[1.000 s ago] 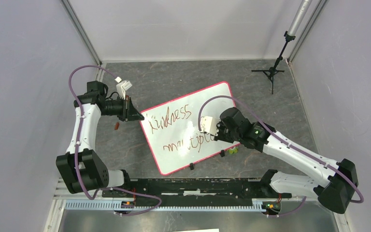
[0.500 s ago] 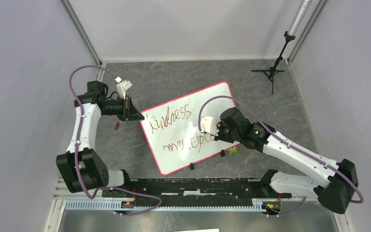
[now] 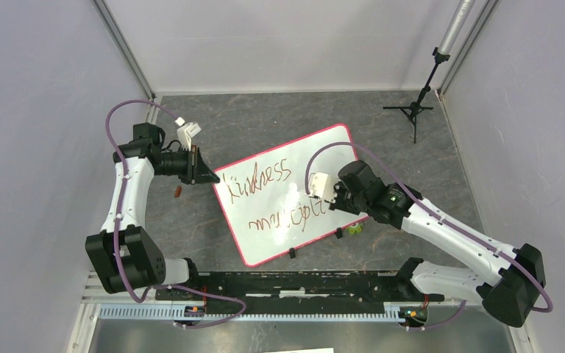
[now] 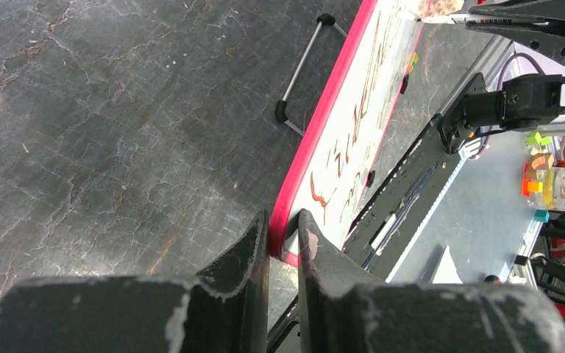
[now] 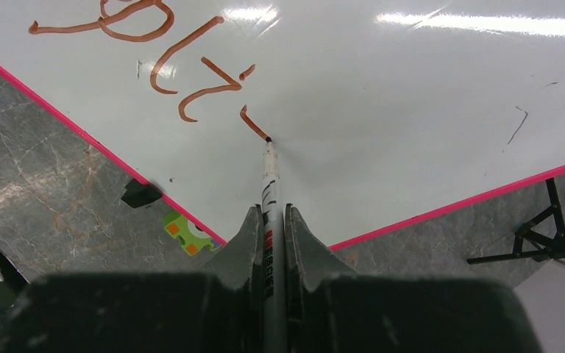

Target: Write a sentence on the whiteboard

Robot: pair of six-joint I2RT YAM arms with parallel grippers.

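Note:
The whiteboard (image 3: 322,156) lies tilted on the grey table, pink-edged, with two black clips on its near edge. The sentence (image 3: 259,179) reads roughly "kindness" above "multipl" (image 3: 285,218) in reddish-brown. My left gripper (image 3: 209,176) is shut on the board's left corner; in the left wrist view its jaws (image 4: 283,220) pinch the pink edge (image 4: 322,114). My right gripper (image 3: 331,203) is shut on a marker (image 5: 271,180). The marker's tip touches the board (image 5: 412,95) at the end of a fresh short stroke after the second line's last letters.
A black mini tripod (image 3: 414,110) stands at the back right and shows in the right wrist view (image 5: 552,239). A small green piece (image 3: 354,230) lies by the board's near edge, next to a clip (image 5: 141,193). A small brown object (image 3: 179,193) lies left of the board.
My right gripper has shifted right along the second line with the marker, adding new strokes after "multip". The left arm and the board have not moved.

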